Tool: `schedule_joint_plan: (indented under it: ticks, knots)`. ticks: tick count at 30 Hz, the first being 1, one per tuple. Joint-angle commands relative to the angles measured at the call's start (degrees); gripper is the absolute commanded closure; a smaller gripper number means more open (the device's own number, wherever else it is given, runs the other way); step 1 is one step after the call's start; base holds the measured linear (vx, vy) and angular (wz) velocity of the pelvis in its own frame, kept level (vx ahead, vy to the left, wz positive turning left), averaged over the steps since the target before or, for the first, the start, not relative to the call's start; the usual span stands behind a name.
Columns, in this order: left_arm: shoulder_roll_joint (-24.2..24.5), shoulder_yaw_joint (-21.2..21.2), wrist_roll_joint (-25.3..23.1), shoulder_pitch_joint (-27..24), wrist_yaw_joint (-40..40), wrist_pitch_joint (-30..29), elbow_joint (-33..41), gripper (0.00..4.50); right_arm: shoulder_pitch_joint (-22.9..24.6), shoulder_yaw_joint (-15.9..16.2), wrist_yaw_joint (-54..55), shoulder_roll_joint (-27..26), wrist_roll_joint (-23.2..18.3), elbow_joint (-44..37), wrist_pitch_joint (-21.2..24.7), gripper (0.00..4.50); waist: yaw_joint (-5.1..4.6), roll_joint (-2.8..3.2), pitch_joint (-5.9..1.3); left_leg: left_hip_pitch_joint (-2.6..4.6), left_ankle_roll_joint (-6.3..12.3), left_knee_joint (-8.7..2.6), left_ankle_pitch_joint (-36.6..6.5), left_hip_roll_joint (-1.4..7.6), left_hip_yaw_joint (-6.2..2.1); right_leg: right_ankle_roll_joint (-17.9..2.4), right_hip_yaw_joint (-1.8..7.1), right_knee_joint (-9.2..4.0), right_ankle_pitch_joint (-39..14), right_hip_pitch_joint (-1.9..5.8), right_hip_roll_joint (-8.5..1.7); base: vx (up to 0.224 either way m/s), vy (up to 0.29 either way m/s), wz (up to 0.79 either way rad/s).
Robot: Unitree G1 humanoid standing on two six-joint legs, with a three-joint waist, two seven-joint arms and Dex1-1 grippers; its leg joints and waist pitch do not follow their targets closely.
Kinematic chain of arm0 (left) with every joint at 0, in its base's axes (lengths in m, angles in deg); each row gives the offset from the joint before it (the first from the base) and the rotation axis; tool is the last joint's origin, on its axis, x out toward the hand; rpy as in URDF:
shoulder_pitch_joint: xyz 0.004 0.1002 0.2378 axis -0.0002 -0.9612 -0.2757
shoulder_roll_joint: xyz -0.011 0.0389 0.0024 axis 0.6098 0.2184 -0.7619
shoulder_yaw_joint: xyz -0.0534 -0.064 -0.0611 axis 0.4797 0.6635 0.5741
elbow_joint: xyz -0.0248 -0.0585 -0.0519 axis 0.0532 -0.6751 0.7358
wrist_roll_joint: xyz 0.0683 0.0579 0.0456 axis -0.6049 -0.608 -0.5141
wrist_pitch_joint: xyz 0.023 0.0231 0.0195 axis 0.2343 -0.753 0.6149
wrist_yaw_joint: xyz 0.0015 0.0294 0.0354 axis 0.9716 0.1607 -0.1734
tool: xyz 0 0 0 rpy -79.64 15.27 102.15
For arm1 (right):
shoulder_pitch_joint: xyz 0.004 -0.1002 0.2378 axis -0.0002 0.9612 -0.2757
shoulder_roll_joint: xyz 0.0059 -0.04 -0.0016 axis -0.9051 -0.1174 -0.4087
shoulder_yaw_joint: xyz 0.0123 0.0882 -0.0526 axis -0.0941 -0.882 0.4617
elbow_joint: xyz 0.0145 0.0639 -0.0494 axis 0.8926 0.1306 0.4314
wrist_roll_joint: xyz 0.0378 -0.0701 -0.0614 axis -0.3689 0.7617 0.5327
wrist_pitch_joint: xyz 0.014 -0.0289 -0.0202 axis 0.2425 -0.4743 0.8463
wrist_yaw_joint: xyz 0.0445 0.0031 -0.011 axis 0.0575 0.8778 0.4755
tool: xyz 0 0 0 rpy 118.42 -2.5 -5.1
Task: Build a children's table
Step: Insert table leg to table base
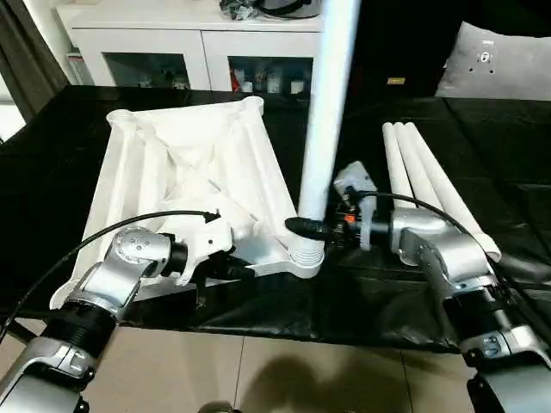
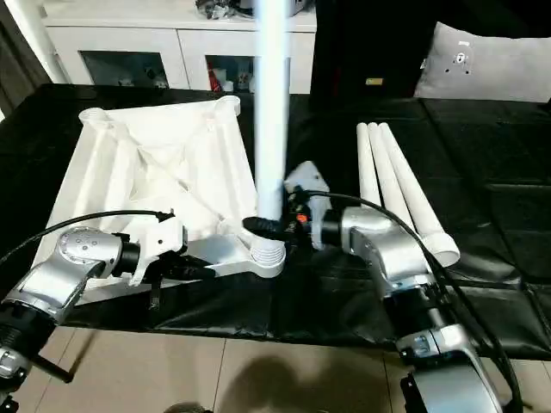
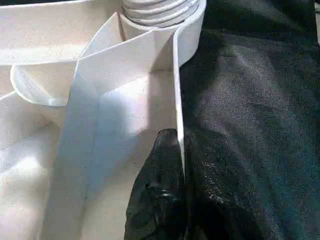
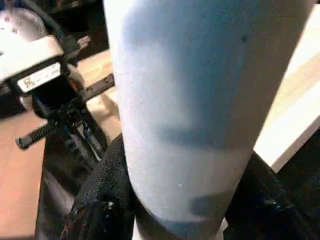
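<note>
The children's table top (image 1: 181,172) lies upside down on the black cloth, ribs and corner sockets facing up. One white leg (image 1: 327,112) stands upright in the near right corner socket (image 1: 306,258). My right gripper (image 1: 310,229) is shut around the foot of this leg, and its black fingers (image 4: 100,200) wrap both sides of the tube. Along the near edge, my left gripper (image 1: 234,270) is shut on the top's thin rim wall (image 3: 176,100), close beside that socket. Three more legs (image 1: 430,181) lie side by side on the cloth to the right.
A white cabinet with glass doors (image 1: 198,52) stands behind the work surface. A grey cushion (image 1: 499,64) sits at the back right. The black cloth (image 1: 482,138) ends near me, with tiled floor (image 1: 258,379) below its front edge.
</note>
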Motion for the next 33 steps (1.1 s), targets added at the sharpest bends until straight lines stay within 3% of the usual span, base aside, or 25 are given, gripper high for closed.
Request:
schedule_joint_plan:
  ticks: [1, 2, 4, 5, 6, 10, 11, 12, 15, 22, 29, 33]
  knots:
    - [-1.3, -1.0, 1.4, 1.1, 2.3, 0.3, 1.2, 4.50, 2.4, -1.2, 0.7, -0.7, -1.5, 2.2, 1.5, 2.64, -0.21, 0.49, -3.94, -0.08, 1.20, -4.41, -4.3, 2.71, -0.25, -13.6, 2.90, -3.91, -1.8, 3.34, -4.64, 0.000, 0.000, 0.00]
    - [-1.4, -0.9, 1.4, 1.2, 2.2, 0.2, 1.1, 4.50, 3.1, -2.1, 0.6, -0.9, -2.2, 2.5, 1.5, 2.64, -0.09, 0.35, -4.04, -0.05, 1.35, -4.37, -4.2, 2.76, -0.25, -13.9, 2.83, -3.88, -1.1, 3.33, -4.65, 0.000, 0.000, 0.00]
    - [-1.4, -0.8, 1.3, 1.2, 2.1, 0.2, 0.9, 4.50, 4.8, -3.0, 0.4, -0.9, -2.7, 2.6, 1.2, 2.64, 0.11, 0.77, -4.13, -0.11, 1.63, -4.28, -3.5, 2.73, -0.33, -14.4, 2.73, -3.63, 1.0, 3.38, -4.60, 0.000, 0.000, 0.00]
    - [-1.5, -0.8, 1.2, 1.3, 2.0, 0.2, 0.8, 4.50, 5.5, -3.1, 0.4, -1.0, -2.8, 2.7, 0.9, 2.64, 0.04, 0.56, -4.12, -0.14, 1.78, -4.34, -3.8, 2.75, -0.32, -14.5, 2.67, -3.67, 1.3, 3.44, -4.59, 0.000, 0.000, 0.00]
    - [-1.5, -0.6, 1.0, 1.2, 2.0, 0.2, 0.6, 4.50, 7.3, -3.2, 0.4, -1.0, -2.7, 2.4, -0.2, 2.64, 0.10, 0.83, -4.10, -0.12, 1.85, -4.33, -4.2, 2.74, -0.32, -14.5, 2.64, -3.73, 0.9, 3.40, -4.64, 0.000, 0.000, 0.00]
    - [-1.7, -0.3, 0.5, 1.1, 2.0, 0.3, 0.5, 4.50, 10.3, -3.4, 1.6, -1.1, -1.7, 1.2, -3.2, 2.64, 0.21, 0.80, -4.02, -0.10, 1.62, -4.57, -5.4, 2.78, -0.35, -13.6, 2.66, -4.16, -1.7, 3.49, -4.75, 0.000, 0.000, 0.00]
    - [-1.6, -0.2, 0.3, 0.9, 2.2, 0.3, 0.6, 4.50, 11.4, -2.2, 2.7, -0.5, 0.8, 0.6, -5.9, 2.64, 0.14, 0.85, -3.99, -0.10, 1.51, -4.64, -5.8, 2.76, -0.38, -13.3, 2.64, -4.26, -2.7, 3.47, -4.71, 0.000, 0.000, 0.00]
    - [-1.6, -0.2, 0.3, 0.9, 2.2, 0.3, 0.6, 4.50, 11.4, -2.2, 2.7, -0.5, 0.8, 0.6, -5.9, 2.64, 0.01, 1.20, -3.86, 0.04, 1.16, -4.69, -6.9, 2.74, -0.31, -13.0, 2.60, -4.60, -4.2, 3.28, -4.64, 0.000, 0.000, 0.00]
    - [-1.2, -0.8, -0.5, 0.9, 2.6, 0.9, 0.4, 4.50, 11.9, 1.4, 5.0, 0.9, 6.6, 0.8, -10.7, 2.64, -0.35, 1.35, -3.62, -0.01, 0.50, -5.03, -8.6, 2.70, -0.46, -12.4, 2.60, -4.84, -6.8, 3.29, -4.61, 0.000, 0.000, 0.00]
    - [-0.6, -1.9, -1.5, 1.4, 4.6, 2.3, 0.0, 4.50, 9.2, 7.0, 1.6, 2.7, 10.5, 2.0, -10.1, 2.64, -1.09, 1.47, -2.94, 0.87, -0.36, -6.04, -15.9, 2.85, -0.80, -10.5, 2.91, -6.04, -18.3, 3.24, -4.85, 0.000, 0.000, 0.00]
    - [-1.0, -2.2, -2.5, 4.1, 6.2, 3.9, -2.7, 4.50, 6.2, 10.9, -3.1, 3.2, 11.5, 5.2, -8.2, 2.64, -0.98, 1.32, -3.66, 0.58, 1.29, -5.50, -9.1, 2.74, -0.42, -13.2, 2.74, -5.12, -6.4, 3.74, -4.59, 0.000, 0.000, 0.00]
    - [-1.7, -2.1, -2.4, 6.1, 6.6, 4.2, -4.4, 4.50, 5.4, 11.0, -3.6, 2.5, 11.3, 7.4, -8.0, 2.64, -0.94, 1.46, -3.51, 0.68, 0.97, -5.64, -10.2, 2.78, -0.41, -13.4, 2.70, -5.37, -8.1, 3.77, -4.76, 0.000, 0.000, 0.00]
